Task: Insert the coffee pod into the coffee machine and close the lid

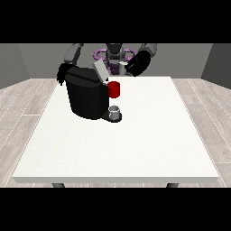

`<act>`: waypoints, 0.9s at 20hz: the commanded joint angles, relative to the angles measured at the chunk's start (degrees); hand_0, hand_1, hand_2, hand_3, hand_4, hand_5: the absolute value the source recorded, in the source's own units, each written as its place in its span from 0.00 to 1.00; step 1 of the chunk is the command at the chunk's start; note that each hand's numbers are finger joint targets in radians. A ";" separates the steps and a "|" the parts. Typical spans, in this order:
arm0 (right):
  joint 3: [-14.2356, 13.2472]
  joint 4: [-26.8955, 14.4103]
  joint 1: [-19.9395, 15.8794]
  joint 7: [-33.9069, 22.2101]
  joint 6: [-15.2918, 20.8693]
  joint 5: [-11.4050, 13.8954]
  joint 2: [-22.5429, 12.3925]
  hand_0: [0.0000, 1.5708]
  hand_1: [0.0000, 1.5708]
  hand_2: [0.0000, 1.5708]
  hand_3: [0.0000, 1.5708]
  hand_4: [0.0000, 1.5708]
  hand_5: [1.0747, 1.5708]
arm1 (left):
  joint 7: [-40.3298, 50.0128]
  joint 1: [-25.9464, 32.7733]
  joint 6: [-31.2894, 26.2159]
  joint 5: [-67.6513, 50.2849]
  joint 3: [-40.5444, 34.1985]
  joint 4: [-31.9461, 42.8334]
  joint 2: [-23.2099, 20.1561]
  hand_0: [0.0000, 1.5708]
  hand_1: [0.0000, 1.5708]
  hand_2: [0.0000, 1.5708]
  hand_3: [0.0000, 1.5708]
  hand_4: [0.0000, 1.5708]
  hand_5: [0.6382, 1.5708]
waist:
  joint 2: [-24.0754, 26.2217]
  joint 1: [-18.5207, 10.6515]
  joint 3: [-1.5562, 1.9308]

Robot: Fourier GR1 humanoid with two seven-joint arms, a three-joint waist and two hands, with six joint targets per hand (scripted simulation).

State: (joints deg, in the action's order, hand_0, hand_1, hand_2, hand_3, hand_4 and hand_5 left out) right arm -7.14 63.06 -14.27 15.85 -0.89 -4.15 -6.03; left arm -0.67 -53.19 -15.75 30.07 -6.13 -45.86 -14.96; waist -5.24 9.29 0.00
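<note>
Fingers of the black hand at the view's right [138, 63] curl round a small white coffee pod [122, 65], held above and right of the black coffee machine [87, 96], whose grey lid [101, 71] stands raised on the white surface [135, 144], presumably ready for loading.

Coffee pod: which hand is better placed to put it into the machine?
Left, I'd judge: the hand at the view's right holds the coffee pod beside the raised lid; the other hand sits behind the coffee machine.
</note>
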 commanded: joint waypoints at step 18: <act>-0.47 -4.22 -6.16 9.61 -8.64 -1.35 -3.19 0.00 0.00 0.00 0.00 0.18 1.00 | 3.24 -13.30 2.13 -3.41 -6.67 4.05 -5.55 0.92 0.92 0.94 0.88 0.39 1.00 | -13.23 3.60 0.04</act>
State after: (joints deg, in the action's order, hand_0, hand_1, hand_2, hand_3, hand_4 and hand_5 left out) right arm -6.10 62.26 -19.82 21.99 -8.16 -5.13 -7.95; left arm 2.07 -65.07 -13.00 27.08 -13.03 -41.51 -20.76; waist -16.95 13.62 0.02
